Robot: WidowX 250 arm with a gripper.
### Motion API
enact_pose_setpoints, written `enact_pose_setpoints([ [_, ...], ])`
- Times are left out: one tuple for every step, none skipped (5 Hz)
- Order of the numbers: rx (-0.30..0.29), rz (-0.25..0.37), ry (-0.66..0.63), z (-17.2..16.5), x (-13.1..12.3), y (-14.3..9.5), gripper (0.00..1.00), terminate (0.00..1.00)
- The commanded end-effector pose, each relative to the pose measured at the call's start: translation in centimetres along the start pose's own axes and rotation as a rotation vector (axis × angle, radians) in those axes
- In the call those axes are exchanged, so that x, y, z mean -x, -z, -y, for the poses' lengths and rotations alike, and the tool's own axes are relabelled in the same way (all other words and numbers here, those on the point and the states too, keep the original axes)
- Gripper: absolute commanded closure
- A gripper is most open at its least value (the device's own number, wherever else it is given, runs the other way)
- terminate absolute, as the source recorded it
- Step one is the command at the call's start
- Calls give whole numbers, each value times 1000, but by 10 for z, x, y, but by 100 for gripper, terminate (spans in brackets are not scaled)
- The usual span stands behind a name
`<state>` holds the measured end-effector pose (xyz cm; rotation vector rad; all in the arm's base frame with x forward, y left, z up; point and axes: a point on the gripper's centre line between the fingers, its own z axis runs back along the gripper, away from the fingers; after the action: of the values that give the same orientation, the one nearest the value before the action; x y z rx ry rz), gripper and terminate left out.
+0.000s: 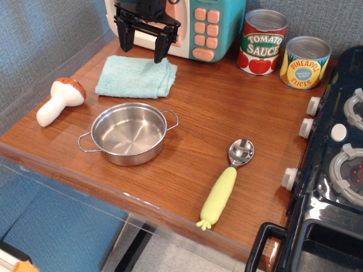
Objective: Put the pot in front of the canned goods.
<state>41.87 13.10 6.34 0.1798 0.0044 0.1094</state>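
The shiny steel pot (129, 134) with two wire loop handles sits empty on the wooden table (204, 119), left of centre near the front edge. The two cans stand at the back right: the red-and-green Tomato Sauce can (262, 42) and the yellow-and-blue Pineapple Slices can (305, 62). My black gripper (143, 47) hangs open and empty at the back left, above the far edge of a teal cloth (136, 76), well apart from the pot.
A toy mushroom (60, 100) lies at the left edge. A steel spoon with a yellow handle (227, 184) lies front right of the pot. A teal toy microwave (207, 25) stands behind the gripper. A black toy stove (334, 164) borders the right side.
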Motion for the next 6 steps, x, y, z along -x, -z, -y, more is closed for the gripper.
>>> enact_pose_setpoints([
  [0,0,0,0,0,0,0,0],
  [12,47,59,13,18,-15,0,0],
  [20,116,79,16,39,-36,0,0],
  [58,169,176,29,76,-52,0,0],
  [111,157,303,48,112,-49,0,0],
  [119,107,391,65,145,-38,0,0],
])
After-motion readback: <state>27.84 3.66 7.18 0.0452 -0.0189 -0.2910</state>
